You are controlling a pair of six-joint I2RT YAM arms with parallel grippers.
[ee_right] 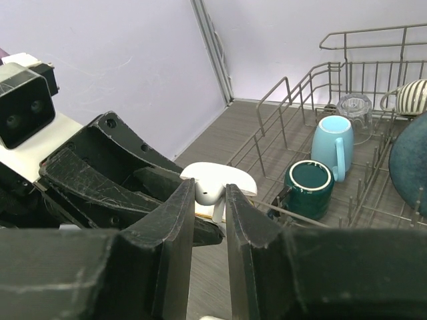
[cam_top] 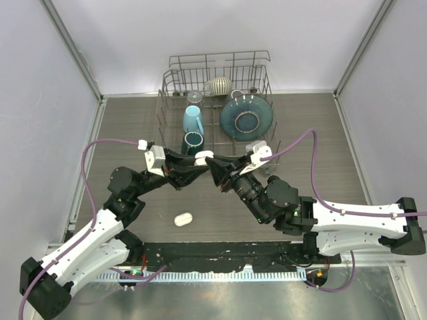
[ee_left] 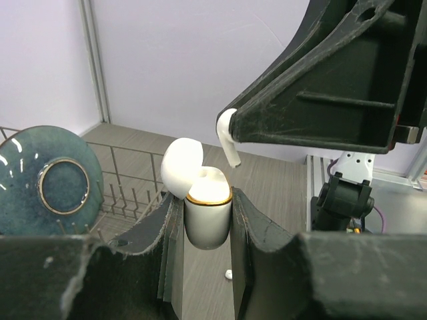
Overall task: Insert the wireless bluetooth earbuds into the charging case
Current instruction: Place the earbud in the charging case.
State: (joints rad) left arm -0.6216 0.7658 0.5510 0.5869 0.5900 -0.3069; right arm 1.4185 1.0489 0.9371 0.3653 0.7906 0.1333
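White charging case (ee_left: pixel 208 220), lid open, clamped upright in the left gripper (ee_left: pixel 207 200); right gripper (ee_right: pixel 211 197) clenched on one white earbud (ee_left: pixel 227 133), held just above the case opening

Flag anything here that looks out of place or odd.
A small white bit lies loose on the table below the open case; it is too small to identify. A white oval object also sits alone near the arms' bases. Nothing looks spilled or broken.
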